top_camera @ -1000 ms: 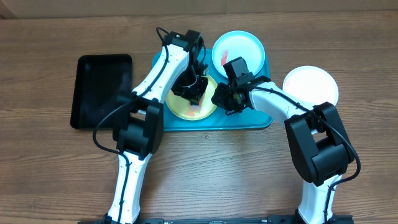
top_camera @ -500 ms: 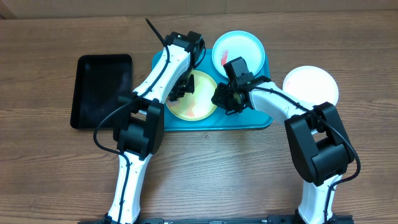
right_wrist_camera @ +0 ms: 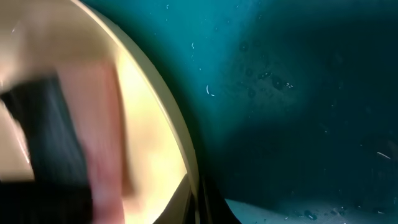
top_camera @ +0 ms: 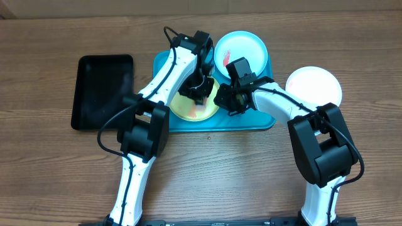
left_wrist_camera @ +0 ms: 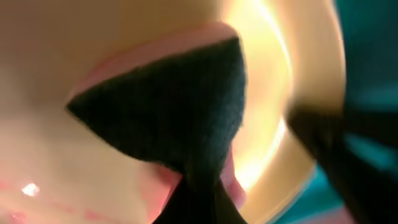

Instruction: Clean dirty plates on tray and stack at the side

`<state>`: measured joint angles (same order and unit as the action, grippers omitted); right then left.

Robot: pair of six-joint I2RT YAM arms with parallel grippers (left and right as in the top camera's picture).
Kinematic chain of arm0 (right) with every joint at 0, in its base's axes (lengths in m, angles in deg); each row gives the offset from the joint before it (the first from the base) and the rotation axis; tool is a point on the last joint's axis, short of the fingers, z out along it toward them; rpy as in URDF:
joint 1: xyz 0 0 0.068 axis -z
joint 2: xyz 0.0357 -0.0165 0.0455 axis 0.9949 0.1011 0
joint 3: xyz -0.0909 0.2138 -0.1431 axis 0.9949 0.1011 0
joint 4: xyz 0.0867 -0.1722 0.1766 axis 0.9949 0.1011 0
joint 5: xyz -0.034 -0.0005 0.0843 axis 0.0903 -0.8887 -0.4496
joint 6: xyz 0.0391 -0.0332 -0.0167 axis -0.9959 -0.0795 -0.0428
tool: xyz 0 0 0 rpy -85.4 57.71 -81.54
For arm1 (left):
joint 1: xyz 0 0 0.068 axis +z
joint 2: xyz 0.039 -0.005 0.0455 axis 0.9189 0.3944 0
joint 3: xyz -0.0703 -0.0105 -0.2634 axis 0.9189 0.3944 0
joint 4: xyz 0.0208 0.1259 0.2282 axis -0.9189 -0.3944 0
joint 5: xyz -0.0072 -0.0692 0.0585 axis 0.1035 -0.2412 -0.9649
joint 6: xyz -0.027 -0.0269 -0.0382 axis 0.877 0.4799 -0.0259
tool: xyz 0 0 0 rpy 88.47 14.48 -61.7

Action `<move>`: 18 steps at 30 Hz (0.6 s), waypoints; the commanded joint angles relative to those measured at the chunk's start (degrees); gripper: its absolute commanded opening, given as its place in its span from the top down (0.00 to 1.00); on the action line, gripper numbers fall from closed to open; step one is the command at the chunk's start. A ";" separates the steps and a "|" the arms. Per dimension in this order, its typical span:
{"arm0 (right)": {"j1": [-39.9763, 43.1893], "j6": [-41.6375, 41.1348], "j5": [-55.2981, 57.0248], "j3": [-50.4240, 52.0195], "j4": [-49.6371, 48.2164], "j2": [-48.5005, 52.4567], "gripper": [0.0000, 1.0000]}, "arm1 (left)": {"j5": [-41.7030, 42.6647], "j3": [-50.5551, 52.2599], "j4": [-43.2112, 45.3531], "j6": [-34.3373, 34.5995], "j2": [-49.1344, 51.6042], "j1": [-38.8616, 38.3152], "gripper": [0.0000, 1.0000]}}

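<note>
Both arms bend inward over the blue tray (top_camera: 251, 119): the left gripper (top_camera: 198, 93), clamped on a sponge (top_camera: 200, 108), presses into the yellow-green plate (top_camera: 181, 108) on its near half, the right gripper (top_camera: 223, 99) pinching that plate's right rim. Both wrist cameras show the sponge's dark face. Farther back sits a smeared blue-rimmed plate (top_camera: 248, 53); a white plate (top_camera: 314, 85) lies off-tray, right.

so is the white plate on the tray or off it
Off. The white plate lies flat on the wooden table, to the right of the turquoise tray.
</note>
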<state>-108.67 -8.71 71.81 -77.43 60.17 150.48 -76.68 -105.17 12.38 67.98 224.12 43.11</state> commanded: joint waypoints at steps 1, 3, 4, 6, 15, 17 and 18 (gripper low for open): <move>0.11 0.52 -0.74 -0.37 -0.09 1.44 0.96 | -15.30 -1.05 2.95 10.99 1.36 -0.07 0.96; 0.17 0.55 -0.70 -0.37 -0.28 1.44 0.96 | -24.44 -1.05 3.23 17.00 1.36 -0.07 0.96; 0.28 0.52 -0.61 -0.37 -0.44 1.44 0.96 | -27.78 -1.05 2.67 19.76 1.36 -0.07 0.96; 0.70 0.26 0.20 -0.37 -0.57 1.44 0.96 | -32.52 -1.05 0.61 25.00 1.36 -0.04 0.96; 1.84 -0.79 0.79 -0.37 -0.74 1.44 0.96 | -18.01 -0.68 -9.11 19.02 1.36 -0.55 0.96; 1.84 -0.79 0.76 -0.37 -0.74 1.44 0.96 | -11.13 -0.68 -9.55 13.00 1.36 -0.76 0.96; 1.84 -0.79 0.76 -0.37 -0.74 1.44 0.96 | -7.19 -0.68 -9.49 9.60 1.36 -0.83 0.96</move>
<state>-107.38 -9.04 71.61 -77.43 59.64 150.59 -95.46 -105.21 3.20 86.52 224.12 42.94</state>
